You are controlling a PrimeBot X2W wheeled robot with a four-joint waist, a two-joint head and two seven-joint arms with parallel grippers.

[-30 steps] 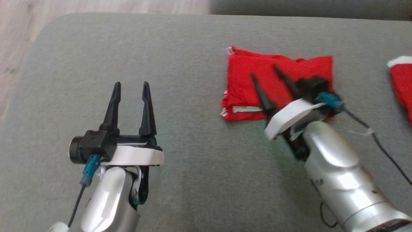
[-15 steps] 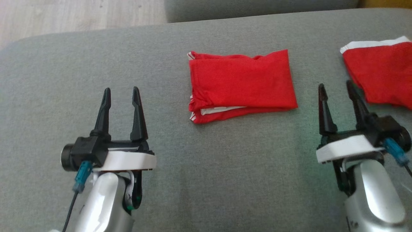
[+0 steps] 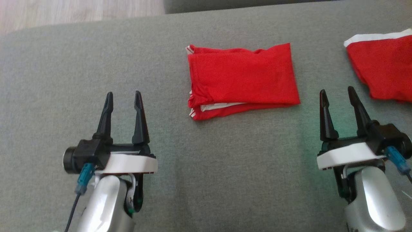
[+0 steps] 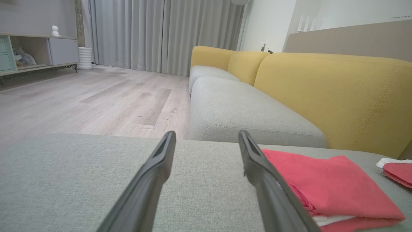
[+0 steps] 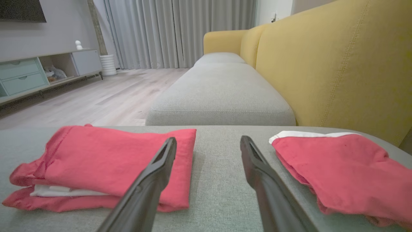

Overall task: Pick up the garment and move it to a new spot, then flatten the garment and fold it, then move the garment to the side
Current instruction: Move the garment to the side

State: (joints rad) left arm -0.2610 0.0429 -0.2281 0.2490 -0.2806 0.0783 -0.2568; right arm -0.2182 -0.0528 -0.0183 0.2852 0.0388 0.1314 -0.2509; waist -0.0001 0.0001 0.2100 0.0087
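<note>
A red garment (image 3: 241,79) with white trim lies folded into a flat rectangle on the grey sofa seat (image 3: 206,161), in the middle of the head view. It also shows at the lower right of the left wrist view as the folded garment (image 4: 331,190) and at the lower left of the right wrist view (image 5: 106,161). My left gripper (image 3: 123,96) hovers open to its lower left, empty. My right gripper (image 3: 336,93) stands open just right of the garment's right edge, holding nothing.
A second red garment (image 3: 383,67) with a white band lies at the right edge of the seat, also seen as that garment (image 5: 338,170) beside my right fingers. A yellow backrest (image 5: 338,64) rises behind. Wooden floor (image 4: 80,103) lies beyond the seat's left end.
My right gripper has drawn back off the folded garment to its right side, and the camera has swung right. The garment stays folded where it lay. The left gripper holds its pose.
</note>
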